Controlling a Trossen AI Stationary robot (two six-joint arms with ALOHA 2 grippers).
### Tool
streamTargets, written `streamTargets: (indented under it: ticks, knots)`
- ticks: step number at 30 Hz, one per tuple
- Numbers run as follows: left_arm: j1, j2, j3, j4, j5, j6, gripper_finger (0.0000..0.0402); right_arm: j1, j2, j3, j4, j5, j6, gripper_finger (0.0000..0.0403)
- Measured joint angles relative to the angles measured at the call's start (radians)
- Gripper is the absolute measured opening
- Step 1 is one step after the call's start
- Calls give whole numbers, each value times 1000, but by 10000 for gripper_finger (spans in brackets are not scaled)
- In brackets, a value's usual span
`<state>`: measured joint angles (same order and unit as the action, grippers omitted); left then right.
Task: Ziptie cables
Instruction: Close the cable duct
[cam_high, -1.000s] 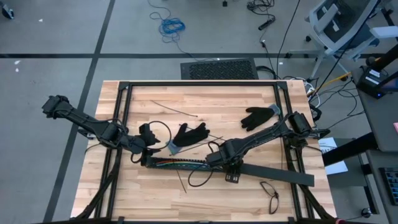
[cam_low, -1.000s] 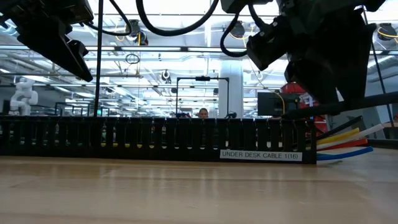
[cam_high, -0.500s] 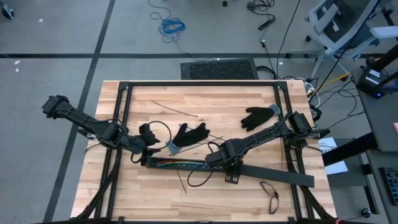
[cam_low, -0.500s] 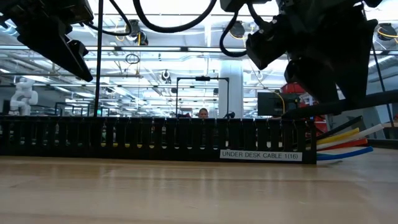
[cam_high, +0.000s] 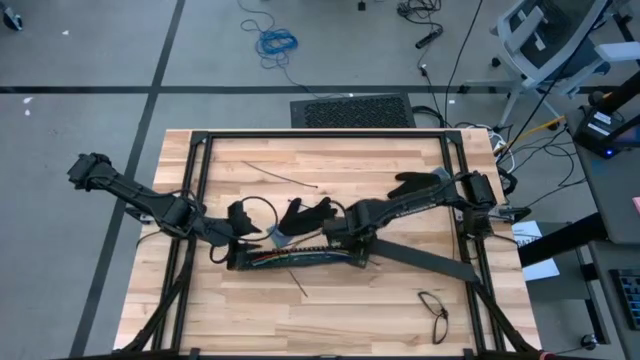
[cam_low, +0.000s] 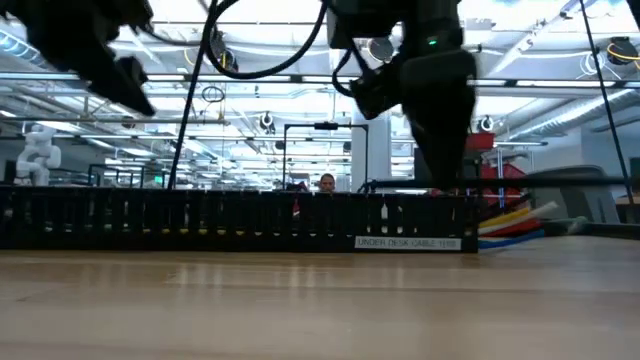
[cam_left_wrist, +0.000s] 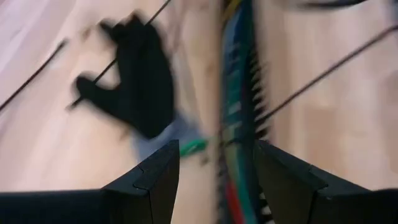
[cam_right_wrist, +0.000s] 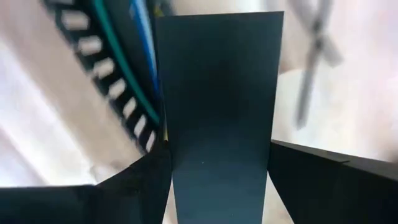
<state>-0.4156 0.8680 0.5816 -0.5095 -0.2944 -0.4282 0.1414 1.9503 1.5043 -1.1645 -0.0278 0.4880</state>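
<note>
Cables (cam_high: 285, 259) lie bundled in the slotted tray (cam_high: 290, 262) mid-tabletop (cam_high: 400, 310), coloured ends sticking out one end in the low view (cam_low: 510, 220). No ziptie seen around them, so by the look of it tying is still to do; thin black strips (cam_high: 278, 177) lie loose near the far edge. Right gripper (cam_high: 345, 240) is at the tray's right end, fingers (cam_right_wrist: 311, 180) closed on a flat black lid strip (cam_right_wrist: 217, 112) running out toward the right. Left gripper (cam_high: 240, 222) hovers over the tray's left end, fingers (cam_left_wrist: 155, 180) part open, holding nothing. Black gloves (cam_high: 305, 215) just behind the tray, black eyeglasses near the front right
</note>
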Motion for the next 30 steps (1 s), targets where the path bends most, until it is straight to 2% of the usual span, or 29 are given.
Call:
streamTargets:
  ticks: [4,7,12,19,25,30]
  knots:
    - [-12,0,1,134,91,52,201,-42,-7,28,6,61,-46,231]
    - [-12,-1,10,126,130,55,201,-81,-36,46,8,132,-68,231]
    - [-12,0,10,165,133,34,201,-159,-107,49,-1,198,-89,231]
    - [-12,91,11,375,92,39,201,-232,-210,49,-6,293,-147,231]
    - [-12,278,10,537,154,-48,201,-288,-253,49,-9,343,-234,231]
    - [-19,326,21,748,190,-227,201,-344,-262,49,-10,348,-327,231]
